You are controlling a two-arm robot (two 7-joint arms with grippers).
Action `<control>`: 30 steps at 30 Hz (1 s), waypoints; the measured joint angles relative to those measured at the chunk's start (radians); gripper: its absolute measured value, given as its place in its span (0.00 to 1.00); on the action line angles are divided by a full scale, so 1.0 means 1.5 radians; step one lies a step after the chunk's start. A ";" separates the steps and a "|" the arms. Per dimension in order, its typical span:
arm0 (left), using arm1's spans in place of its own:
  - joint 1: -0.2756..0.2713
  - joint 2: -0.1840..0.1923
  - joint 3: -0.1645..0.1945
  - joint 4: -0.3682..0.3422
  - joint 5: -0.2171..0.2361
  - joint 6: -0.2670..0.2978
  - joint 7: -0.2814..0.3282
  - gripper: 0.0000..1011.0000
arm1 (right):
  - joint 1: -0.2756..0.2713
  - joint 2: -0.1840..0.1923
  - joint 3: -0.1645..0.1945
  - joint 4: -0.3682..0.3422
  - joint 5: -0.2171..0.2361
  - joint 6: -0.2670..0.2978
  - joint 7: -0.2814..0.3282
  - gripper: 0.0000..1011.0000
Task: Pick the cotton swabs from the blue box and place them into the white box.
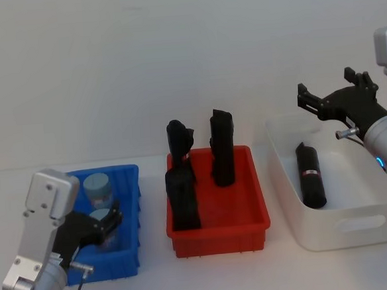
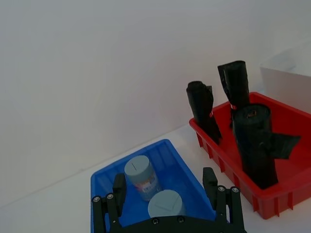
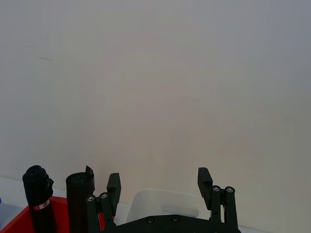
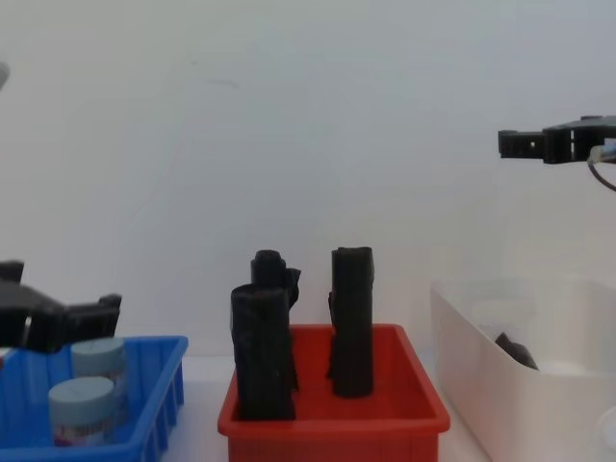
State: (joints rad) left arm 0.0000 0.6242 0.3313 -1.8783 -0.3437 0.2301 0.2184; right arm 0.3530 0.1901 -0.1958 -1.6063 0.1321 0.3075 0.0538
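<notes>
Just beneath left end effector [image 2: 164,180]: cotton swabs [image 2: 166,204].

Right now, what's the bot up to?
The left hand hangs open just over the nearer of two cotton swabs in the blue box, gripping neither. The right hand is open too, raised above the white box, which holds one black roll lying down and no swabs yet. Three upright rolls stand in the red bin between the two boxes.
</notes>
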 joint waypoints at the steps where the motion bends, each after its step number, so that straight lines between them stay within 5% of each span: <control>1: 0.004 0.002 -0.002 0.002 -0.007 0.000 -0.004 0.99 | 0.000 0.000 0.000 0.000 0.000 0.000 0.000 0.99; 14: 0.003 0.004 -0.014 0.045 -0.035 -0.002 -0.065 0.99 | 0.000 0.000 0.000 0.000 0.000 0.000 0.000 0.99; 30: -0.012 -0.012 -0.017 0.095 -0.029 0.004 -0.107 0.99 | 0.000 0.000 0.000 0.000 0.000 0.000 0.000 0.99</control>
State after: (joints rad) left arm -0.0183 0.6068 0.3062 -1.7364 -0.3872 0.2354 0.0582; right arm 0.3529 0.1901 -0.1958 -1.6064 0.1321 0.3074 0.0537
